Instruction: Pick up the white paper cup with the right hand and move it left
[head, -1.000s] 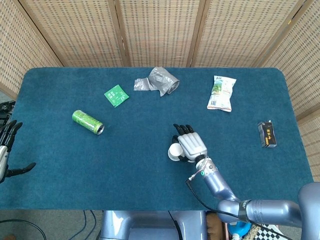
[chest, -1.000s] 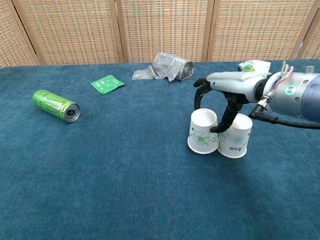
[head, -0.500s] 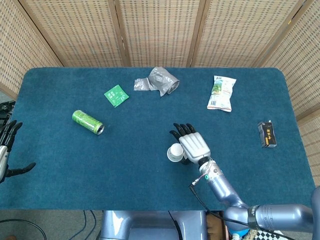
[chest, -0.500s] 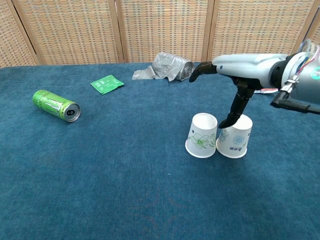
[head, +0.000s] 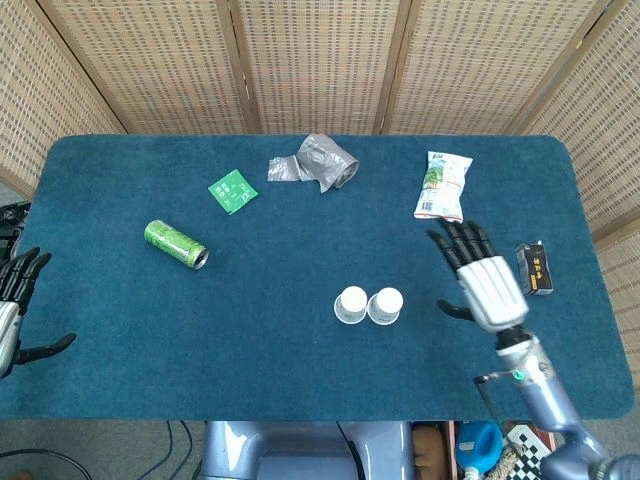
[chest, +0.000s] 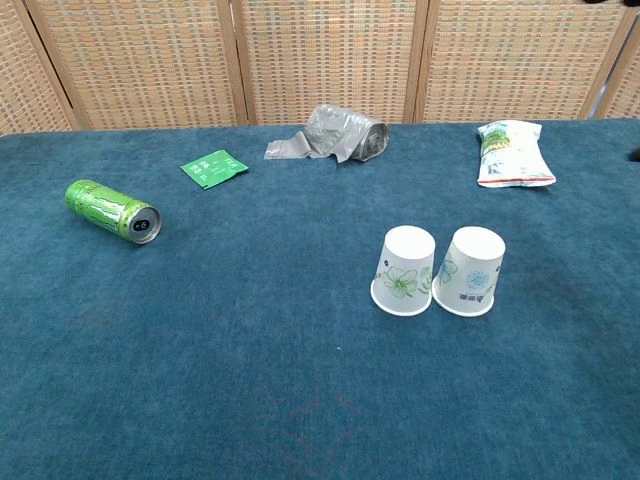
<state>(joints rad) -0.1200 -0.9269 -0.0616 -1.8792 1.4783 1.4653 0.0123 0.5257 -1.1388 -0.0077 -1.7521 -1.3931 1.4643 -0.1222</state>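
Note:
Two white paper cups stand upside down side by side on the blue table: the left cup (head: 351, 305) (chest: 405, 271) with a green flower print, and the right cup (head: 385, 306) (chest: 469, 271) with a bluish print. They touch each other. My right hand (head: 482, 279) hovers to the right of them, raised, fingers spread, holding nothing; the chest view shows only its fingertips. My left hand (head: 14, 300) hovers at the table's far left edge, fingers apart and empty.
A green can (head: 176, 245) (chest: 112, 210) lies on its side at the left. A green packet (head: 232, 191), a crumpled grey bag (head: 318, 162), a snack bag (head: 442, 186) and a small dark box (head: 535, 268) lie further back and right.
My right hand let go of the left cup, rose and swung away to the right. Both cups stay put, standing together.

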